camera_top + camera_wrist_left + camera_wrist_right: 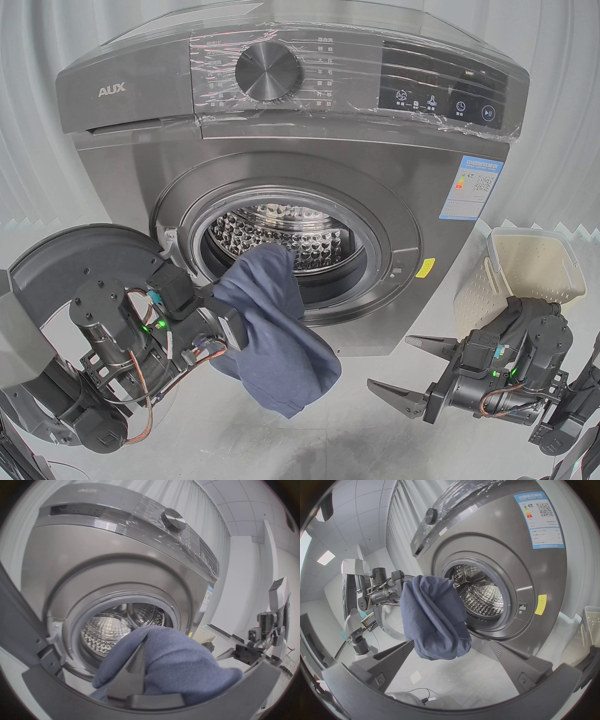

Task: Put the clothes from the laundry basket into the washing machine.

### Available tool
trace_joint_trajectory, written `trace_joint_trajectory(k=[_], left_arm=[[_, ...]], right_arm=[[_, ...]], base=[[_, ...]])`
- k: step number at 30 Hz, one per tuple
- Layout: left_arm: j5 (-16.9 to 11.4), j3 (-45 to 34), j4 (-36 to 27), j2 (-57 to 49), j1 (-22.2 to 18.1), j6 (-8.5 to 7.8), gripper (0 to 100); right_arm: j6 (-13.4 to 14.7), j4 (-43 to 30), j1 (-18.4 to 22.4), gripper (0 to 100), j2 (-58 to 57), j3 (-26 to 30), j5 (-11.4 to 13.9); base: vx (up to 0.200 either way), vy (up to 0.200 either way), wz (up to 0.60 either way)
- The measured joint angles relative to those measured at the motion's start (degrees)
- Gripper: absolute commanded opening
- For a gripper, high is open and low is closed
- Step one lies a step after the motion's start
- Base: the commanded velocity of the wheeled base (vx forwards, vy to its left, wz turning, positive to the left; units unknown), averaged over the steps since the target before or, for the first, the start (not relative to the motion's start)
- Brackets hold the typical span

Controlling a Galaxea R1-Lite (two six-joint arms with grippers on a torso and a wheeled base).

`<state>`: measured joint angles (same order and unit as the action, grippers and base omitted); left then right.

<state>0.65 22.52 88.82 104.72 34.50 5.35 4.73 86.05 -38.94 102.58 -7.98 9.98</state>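
- left gripper (139, 675): clamped on the navy garment (281, 337); one finger shows dark under the fold in the left wrist view, the other is buried in cloth
- navy garment: bunched over the left gripper's tip, the rest hanging below and to the robot's right of it; top edge overlaps the lower lip of the drum opening in the head view; bulk is outside the machine, off the floor (350, 431)
- right gripper (390, 362): jaws spread wide, nothing between them; low on the robot's right, well apart from the navy garment, fingers pointing toward the left arm
- laundry basket (531, 262): cream, perforated, tilted, just behind the right arm and beside the machine's right front corner
- dark cloth (522, 312): at the basket's near rim, partly behind the right arm; can't tell how much more is inside
- door (81, 256): swung open to the robot's left, just behind the left arm
- washing machine (350, 162): grey front-loader; yellow sticker (425, 267) and blue label (470, 187) right of the opening
- drum (294, 231): perforated steel, visible past the garment's top edge
- knob (269, 70): centre of the top panel, under plastic wrap
- curtain (37, 144): pale, behind the machine
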Motion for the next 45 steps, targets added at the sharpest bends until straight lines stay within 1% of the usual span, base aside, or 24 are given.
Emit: trace_joint_trajectory(k=[7,13,19,23,28,31,34,36,39,45], left_arm=[[0.90,0.33,0.07,0.73,1.11,0.04,0],[0.91,-0.11,0.02,0.96,1.63,0.06,0],[0.99,-0.30,0.05,1.34,3.23,0.09,0],[0.96,-0.33,0.07,1.65,4.52,0.22,0],[0.77,0.55,0.13,3.16,4.83,0.17,0],[-0.24,1.73,0.09,4.82,4.36,0.01,0],[-2.83,2.91,0.07,7.00,3.43,-0.49,0],[-3.66,4.44,0.02,8.66,2.32,-0.67,0],[-4.21,7.63,-0.02,11.39,0.45,-0.46,0],[-4.47,14.08,0.05,16.73,-1.68,0.69,0]], right_arm=[[0.09,-0.06,-1.19,100,0.00,0.57,0.05],[0.02,0.02,-1.28,100,-0.16,0.74,0.02],[0.00,-0.05,-1.39,100,-0.20,0.82,0.00],[0.11,-0.27,-2.51,100,-0.27,0.91,-0.06],[0.22,-0.16,-4.61,100,-0.66,1.23,-0.28],[0.24,-0.09,-5.08,100,-0.99,1.49,-0.33],[0.22,0.00,-5.24,100,-1.27,1.65,-0.35],[0.20,-0.02,-5.30,100,-1.49,1.71,-0.33],[0.17,-0.02,-5.33,100,-1.82,1.76,-0.33],[0.17,0.02,-5.18,100,-2.26,1.82,-0.30]], base=[[0.000,0.000,0.00],[0.200,0.000,0.00],[0.000,0.000,0.00],[0.000,0.000,0.00],[0.000,0.000,0.00],[0.000,0.000,0.00],[0.000,0.000,0.00],[0.000,0.000,0.00],[0.000,0.000,0.00],[0.000,0.000,0.00]])
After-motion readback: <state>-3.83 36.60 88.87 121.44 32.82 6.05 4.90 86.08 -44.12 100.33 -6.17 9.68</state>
